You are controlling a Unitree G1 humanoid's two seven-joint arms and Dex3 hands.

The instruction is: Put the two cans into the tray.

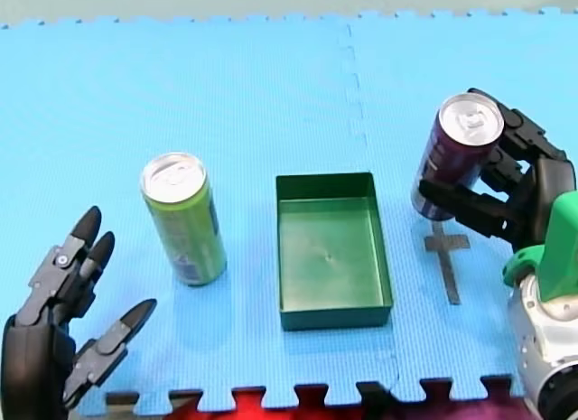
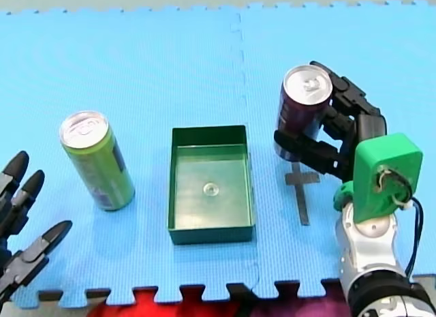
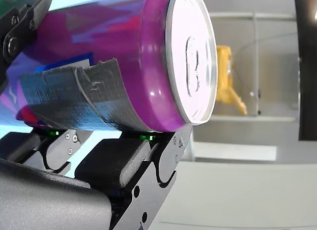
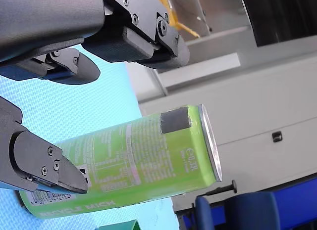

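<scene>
Right hand [image 1: 506,199]: fingers were wrapped round the purple can [image 1: 456,149], just right of the green tray [image 1: 325,179].
Left hand [image 1: 63,316]: held nothing, near the mat's [image 1: 226,95] front edge.
Green can [image 1: 185,223]: stood upright, left of the tray.
Handling: probably light, thin-walled and slick, so a mid-body grasp suited.
Room: the 2 cans should fit, though the low rim needed clearing.

Light: bright, even, falling from overhead; soft shadows lying beside green can [image 1: 185,226] and tray [image 1: 334,316]; top glaring on purple can [image 1: 454,163].
</scene>
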